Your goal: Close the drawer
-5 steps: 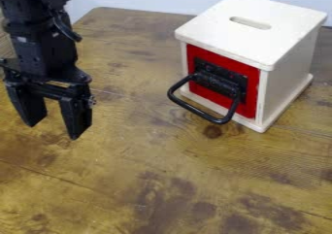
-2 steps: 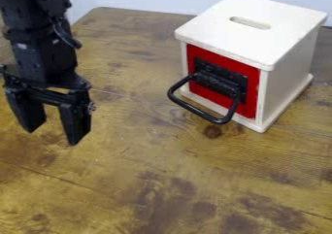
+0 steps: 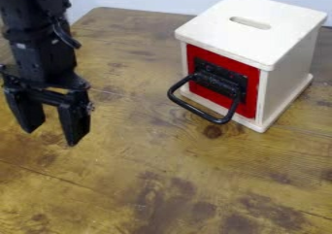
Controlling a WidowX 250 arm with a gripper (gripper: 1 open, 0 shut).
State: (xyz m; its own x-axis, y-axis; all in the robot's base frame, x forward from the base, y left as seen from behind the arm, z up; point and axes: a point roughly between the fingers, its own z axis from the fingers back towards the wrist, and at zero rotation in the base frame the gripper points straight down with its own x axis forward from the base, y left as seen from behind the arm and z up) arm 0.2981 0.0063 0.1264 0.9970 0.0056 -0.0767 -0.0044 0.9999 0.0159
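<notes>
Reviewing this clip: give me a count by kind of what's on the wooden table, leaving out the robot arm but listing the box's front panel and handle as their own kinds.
Cream wooden box with a slotted top: 1
Red front panel: 1
Black loop handle: 1
Total: 3

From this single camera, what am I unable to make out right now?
Camera view:
- Upper part of the robot arm: cut off by the top and left edges.
- Inside of the cream wooden box: hidden by its walls and the red drawer front.
- Box's back and far side: hidden behind the box itself.
- Fine detail of the black handle mount: too small and dark.
</notes>
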